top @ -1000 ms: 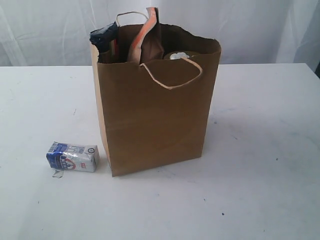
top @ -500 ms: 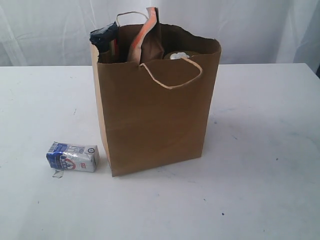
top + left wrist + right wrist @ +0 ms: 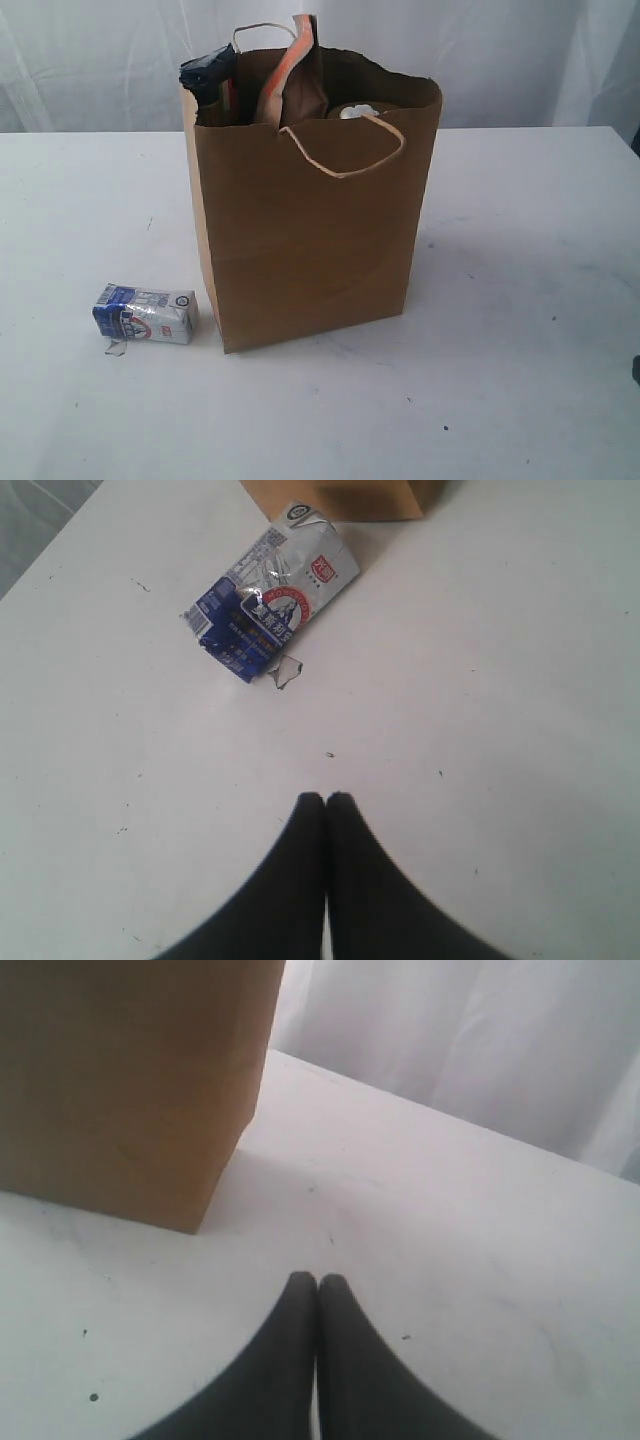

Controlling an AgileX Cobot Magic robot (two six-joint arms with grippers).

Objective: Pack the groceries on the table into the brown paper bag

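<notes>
The brown paper bag (image 3: 310, 230) stands upright mid-table. A dark packet (image 3: 208, 75), a brown pouch (image 3: 295, 80) and a round lid (image 3: 360, 110) show at its mouth. The small blue-white carton (image 3: 145, 313) lies on its side on the table (image 3: 520, 300), just left of the bag's base. In the left wrist view my left gripper (image 3: 325, 798) is shut and empty above the tabletop, with the carton (image 3: 272, 590) a little ahead of it by the bag's corner (image 3: 340, 498). My right gripper (image 3: 317, 1280) is shut and empty, in the air well clear of the bag.
A small scrap (image 3: 287, 670) lies beside the carton. White curtains (image 3: 500, 50) hang behind the table. A dark sliver (image 3: 637, 370) shows at the right edge of the exterior view. Bare tabletop stretches right of the bag.
A dark sliver has come into the exterior view at its right edge. The bag and the carton have not moved.
</notes>
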